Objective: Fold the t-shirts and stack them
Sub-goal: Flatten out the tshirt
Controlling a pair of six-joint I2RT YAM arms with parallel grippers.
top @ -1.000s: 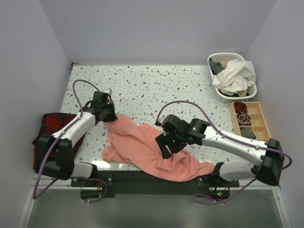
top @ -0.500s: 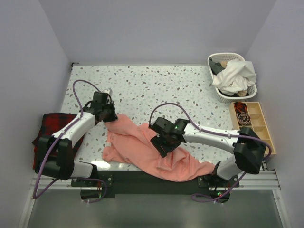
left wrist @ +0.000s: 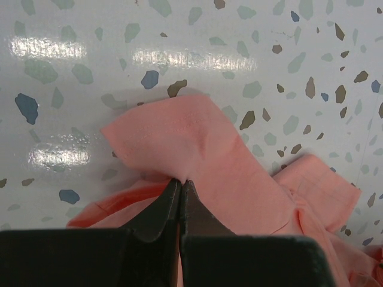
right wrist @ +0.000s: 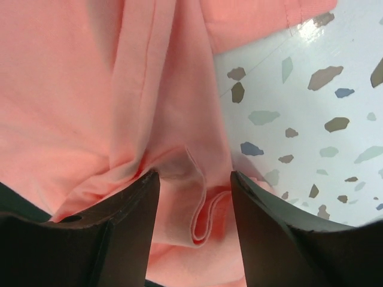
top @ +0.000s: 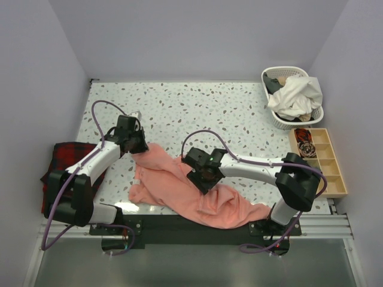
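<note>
A salmon-pink t-shirt [top: 179, 185] lies crumpled across the near middle of the speckled table, its right end hanging over the front edge. My left gripper [top: 136, 145] is shut on the shirt's upper-left corner; in the left wrist view the fingertips [left wrist: 181, 182] pinch a fold of pink cloth [left wrist: 197, 143] above the table. My right gripper [top: 205, 177] is open and pressed down on the shirt's middle. In the right wrist view the gripper [right wrist: 195, 175] has its jaws wide apart, straddling a folded hem [right wrist: 200, 206] of the shirt.
A red-and-black plaid cloth [top: 57, 164] lies at the table's left edge under the left arm. A white basket [top: 275, 117] of clothes stands at the back right. A wooden compartment tray [top: 326, 156] sits at the right edge.
My right gripper has moved left and slightly up the table over the shirt, the arm stretching further. The left gripper has stayed put, still holding the corner.
</note>
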